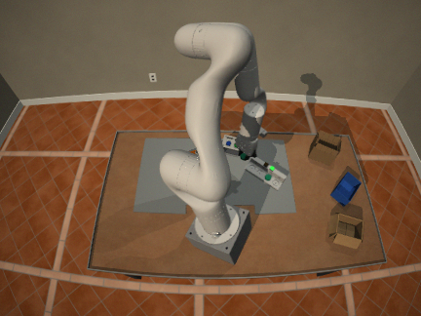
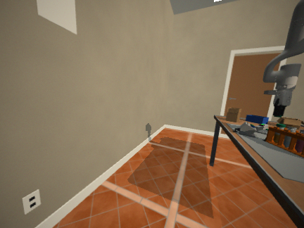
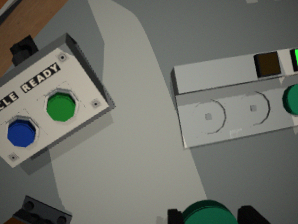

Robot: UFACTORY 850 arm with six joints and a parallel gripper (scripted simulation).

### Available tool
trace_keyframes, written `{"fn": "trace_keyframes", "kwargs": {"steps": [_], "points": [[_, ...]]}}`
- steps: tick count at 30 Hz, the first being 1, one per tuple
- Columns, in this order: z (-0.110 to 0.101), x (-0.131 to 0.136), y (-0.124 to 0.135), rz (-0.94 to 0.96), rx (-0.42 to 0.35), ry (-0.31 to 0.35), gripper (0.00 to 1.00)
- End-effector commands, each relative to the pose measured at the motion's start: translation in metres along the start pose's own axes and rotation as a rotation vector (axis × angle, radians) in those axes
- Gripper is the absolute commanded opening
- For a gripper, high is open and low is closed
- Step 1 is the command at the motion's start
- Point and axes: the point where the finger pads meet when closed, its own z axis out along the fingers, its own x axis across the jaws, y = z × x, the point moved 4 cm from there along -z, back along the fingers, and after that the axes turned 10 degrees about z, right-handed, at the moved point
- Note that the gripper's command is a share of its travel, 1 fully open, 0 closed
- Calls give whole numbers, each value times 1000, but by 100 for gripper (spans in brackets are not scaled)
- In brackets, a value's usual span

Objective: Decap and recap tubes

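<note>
My gripper [image 3: 207, 216] is shut on a green cap [image 3: 207, 211], which shows at the bottom edge of the wrist view between the dark fingers. It hangs above the grey mat between the key housing [image 3: 50, 102] and the cap tray [image 3: 235, 102]. The housing carries the green READY key [image 3: 61, 106] and the blue CYCLE key [image 3: 22, 132]. The tray shows two empty nests [image 3: 209, 116] and a second green cap [image 3: 290, 99] in a nest at the right edge. The green lamp [image 3: 294, 59] is lit; the amber lamp [image 3: 266, 64] is dark. In the top view the gripper [image 1: 242, 156] is beside the tray [image 1: 266, 172].
The orange tube rack [image 2: 286, 138] stands on the mat near the table edge; the arm hides it in the top view. Two cardboard boxes [image 1: 325, 146] [image 1: 347, 230] and a blue bin [image 1: 345, 187] sit at the table's right side.
</note>
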Motion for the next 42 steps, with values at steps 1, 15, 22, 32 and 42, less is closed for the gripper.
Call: {"fn": "trace_keyframes", "kwargs": {"steps": [1, 15, 22, 32, 42], "points": [[-1, -21, 25, 0, 8, -3, 0], [-1, -69, 83, 0, 8, -3, 0], [0, -95, 116, 0, 8, -3, 0], [0, -126, 155, 0, 8, -3, 0], [0, -163, 200, 0, 8, -3, 0]]}}
